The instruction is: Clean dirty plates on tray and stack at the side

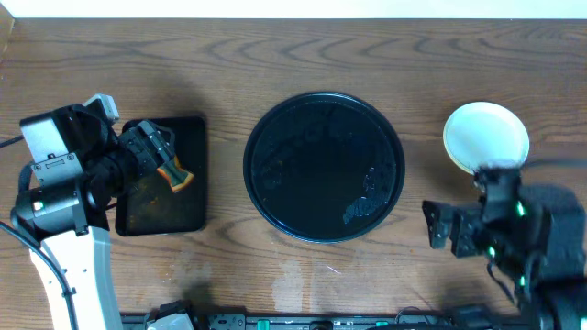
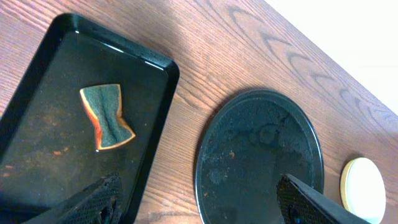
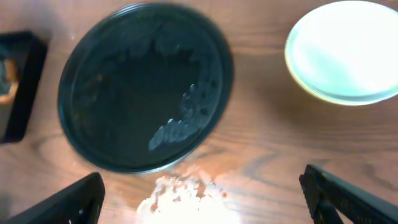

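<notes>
The round black tray (image 1: 323, 167) sits mid-table with no plates on it, only wet smears; it also shows in the left wrist view (image 2: 258, 155) and the right wrist view (image 3: 140, 87). The plates (image 1: 486, 136) stand stacked on the bare wood at the far right, pale mint on top with a yellow rim under it (image 3: 345, 53); they also show small in the left wrist view (image 2: 362, 190). My left gripper (image 1: 158, 151) (image 2: 199, 183) is open and empty above the rectangular tray's right edge. My right gripper (image 1: 440, 225) (image 3: 202, 177) is open and empty over the table, in front of the plates.
A smaller rectangular black tray (image 1: 138, 215) (image 2: 37, 155) at the left holds a green and orange sponge (image 1: 175, 175) (image 2: 107, 117) lying loose. A bright wet patch (image 3: 186, 199) lies on the wood just in front of the round tray.
</notes>
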Robot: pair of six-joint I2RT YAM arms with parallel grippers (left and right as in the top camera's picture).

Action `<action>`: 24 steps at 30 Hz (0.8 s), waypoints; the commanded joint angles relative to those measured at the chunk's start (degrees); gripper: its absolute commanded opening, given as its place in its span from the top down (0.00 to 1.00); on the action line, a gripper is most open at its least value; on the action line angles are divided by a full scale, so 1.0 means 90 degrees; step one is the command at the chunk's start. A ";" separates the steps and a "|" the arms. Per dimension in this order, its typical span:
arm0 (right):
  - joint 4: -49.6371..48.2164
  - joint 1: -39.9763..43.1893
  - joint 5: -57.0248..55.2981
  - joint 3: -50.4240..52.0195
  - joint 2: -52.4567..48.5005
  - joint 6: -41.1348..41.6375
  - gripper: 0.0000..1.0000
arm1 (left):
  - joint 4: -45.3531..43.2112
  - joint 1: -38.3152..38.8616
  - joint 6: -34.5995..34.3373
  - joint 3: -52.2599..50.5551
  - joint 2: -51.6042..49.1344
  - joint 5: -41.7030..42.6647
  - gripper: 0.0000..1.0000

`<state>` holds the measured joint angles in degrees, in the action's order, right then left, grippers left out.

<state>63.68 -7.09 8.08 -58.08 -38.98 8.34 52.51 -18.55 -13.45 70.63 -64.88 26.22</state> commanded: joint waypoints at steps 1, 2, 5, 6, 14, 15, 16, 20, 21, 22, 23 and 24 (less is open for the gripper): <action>-0.0306 0.0253 -0.0015 0.0714 0.0845 -0.0080 0.01 | 0.0017 -0.0002 0.0061 0.0083 0.0012 0.0017 0.20; -0.0408 0.0299 -0.0041 0.0950 0.1124 -0.0078 0.01 | 0.0017 -0.0002 0.0061 0.0083 0.0012 0.0017 0.20; -0.0631 0.0415 -0.0036 0.1593 0.1880 -0.0078 0.01 | 0.0017 -0.0002 0.0061 0.0083 0.0012 0.0017 0.20; -0.0716 0.0449 -0.0036 0.1807 0.2142 -0.0075 0.01 | 0.0017 -0.0002 0.0061 0.0083 0.0012 0.0017 0.20; -0.2013 0.0505 -0.0044 0.3242 0.3667 -0.0080 0.01 | 0.0017 -0.0002 0.0061 0.0083 0.0012 0.0015 0.20; -0.2174 0.0505 -0.0063 0.3381 0.3769 -0.0078 0.01 | 0.0017 -0.0002 0.0061 0.0083 0.0012 0.0017 0.20; -0.2346 0.0505 -0.0063 0.3517 0.3857 -0.0078 0.01 | 0.0017 -0.0002 0.0061 0.0083 0.0012 0.0017 0.20; -0.3133 0.0505 -0.0087 0.4099 0.4102 -0.0075 0.01 | 0.0015 -0.0002 0.0061 0.0083 0.0012 0.0017 0.20; -0.3356 0.0505 -0.0090 0.4255 0.4153 -0.0078 0.01 | 0.0017 -0.0002 0.0061 0.0083 0.0012 0.0017 0.20; -0.3577 0.0505 -0.0090 0.4408 0.4201 -0.0078 0.01 | 0.0017 -0.0002 0.0061 0.0083 0.0012 0.0017 0.20; -0.3806 0.0505 -0.0092 0.4561 0.4245 -0.0078 0.01 | 0.0017 -0.0002 0.0061 0.0083 0.0012 0.0017 0.20; -0.4019 0.0505 -0.0090 0.4707 0.4289 -0.0078 0.01 | 0.0017 -0.0002 0.0061 0.0083 0.0012 0.0017 0.20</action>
<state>29.89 -3.07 7.86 -18.39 -1.72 8.29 52.53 -18.55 -13.47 70.63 -64.88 26.24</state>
